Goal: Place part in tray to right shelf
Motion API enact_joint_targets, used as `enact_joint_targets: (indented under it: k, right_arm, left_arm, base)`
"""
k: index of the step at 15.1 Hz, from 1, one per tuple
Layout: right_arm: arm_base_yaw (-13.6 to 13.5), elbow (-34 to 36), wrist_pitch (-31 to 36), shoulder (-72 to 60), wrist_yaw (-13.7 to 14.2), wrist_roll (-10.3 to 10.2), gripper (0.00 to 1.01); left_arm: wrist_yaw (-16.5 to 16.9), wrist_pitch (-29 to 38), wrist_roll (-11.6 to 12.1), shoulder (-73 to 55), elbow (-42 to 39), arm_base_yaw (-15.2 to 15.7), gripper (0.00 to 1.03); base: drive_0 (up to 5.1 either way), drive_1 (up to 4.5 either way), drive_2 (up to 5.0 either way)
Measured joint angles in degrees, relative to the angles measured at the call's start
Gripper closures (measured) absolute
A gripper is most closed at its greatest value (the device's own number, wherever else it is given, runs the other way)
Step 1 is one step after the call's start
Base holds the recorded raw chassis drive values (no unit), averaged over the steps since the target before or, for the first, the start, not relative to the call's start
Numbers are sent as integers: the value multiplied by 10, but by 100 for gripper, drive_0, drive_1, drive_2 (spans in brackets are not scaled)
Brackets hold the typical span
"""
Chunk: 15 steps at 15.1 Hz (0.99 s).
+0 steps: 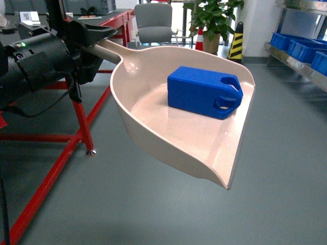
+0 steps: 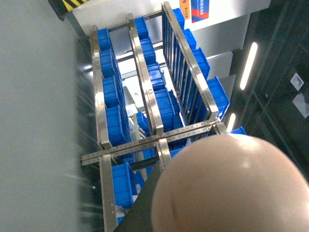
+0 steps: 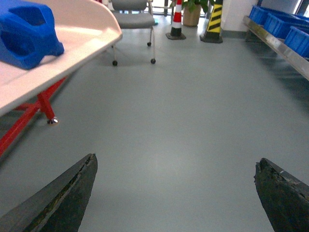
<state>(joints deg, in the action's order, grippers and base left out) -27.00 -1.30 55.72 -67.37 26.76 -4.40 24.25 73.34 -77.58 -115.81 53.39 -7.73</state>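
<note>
Your left gripper, in the upper left of the head view, is clamping the handle of the tray, its dark fingers closed around the straight beige stem. From there the tray is spreading out across the middle of the frame, hanging above the grey floor with its flat front lip pointing toward the lower right. The part is lying inside the tray, in the upper middle of the frame, its two looped lugs facing the lip on the right.

Your right gripper is holding nothing; its two dark fingers are standing wide apart in the bottom corners of the right wrist view, over bare floor. In that view's upper left corner you are seeing the tray's edge with the part on it.

The right shelf is showing along the upper right edge of the head view, carrying blue crates, well apart from the tray. An office chair and a potted plant are standing in the background.
</note>
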Motion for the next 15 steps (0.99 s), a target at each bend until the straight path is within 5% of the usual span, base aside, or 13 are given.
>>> enact_joint_targets:
  k: [15]
  right_arm:
    - [0, 0, -2, 0, 0, 0, 3]
  left_arm:
    - [0, 0, 0, 0, 0, 0, 89]
  base:
    - [-2, 431, -436]
